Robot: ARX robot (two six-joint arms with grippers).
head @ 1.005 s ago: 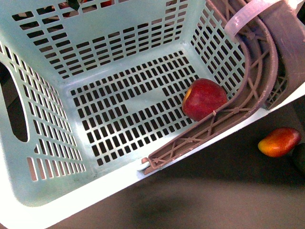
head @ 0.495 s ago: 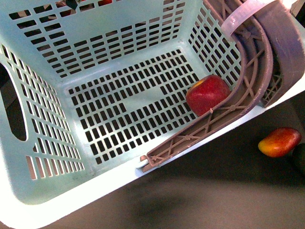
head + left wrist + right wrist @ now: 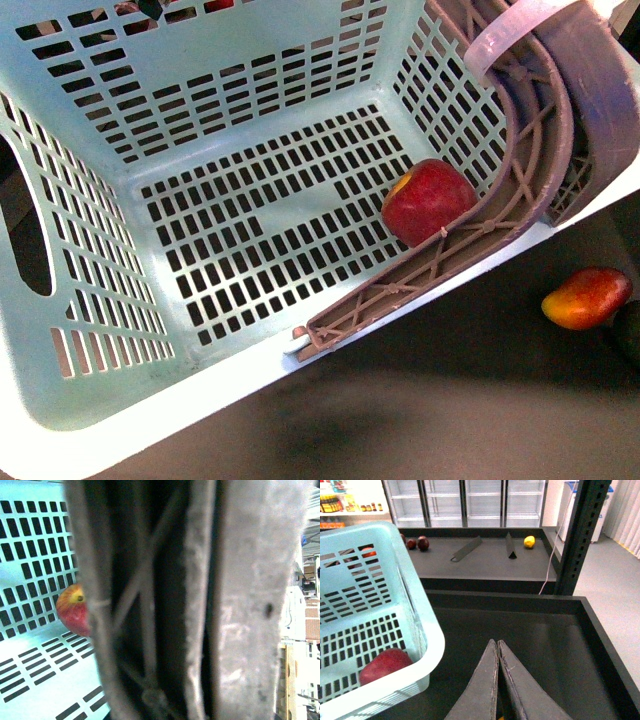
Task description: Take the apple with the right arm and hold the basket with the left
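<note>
The apple [image 3: 428,202] lies in the right corner of the basket [image 3: 250,70] against its handle [image 3: 440,262], the right gripper [image 3: 496,646] has its fingers pressed together and empty, the left gripper cannot be read, and so only steadying the basket seems to be left.

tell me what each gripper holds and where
The right gripper is shut on nothing. The basket handle fills the left wrist view, but a grip can't be confirmed.

The light is bright and even. The basket [image 3: 200,400] glares almost white along its near rim, and a soft shadow smudges the dark worktop [image 3: 420,410] beneath it. From the left wrist the brown handle [image 3: 145,610] is a close blur, and the room beyond it is washed out. The right wrist view is crisp and well lit.
</note>
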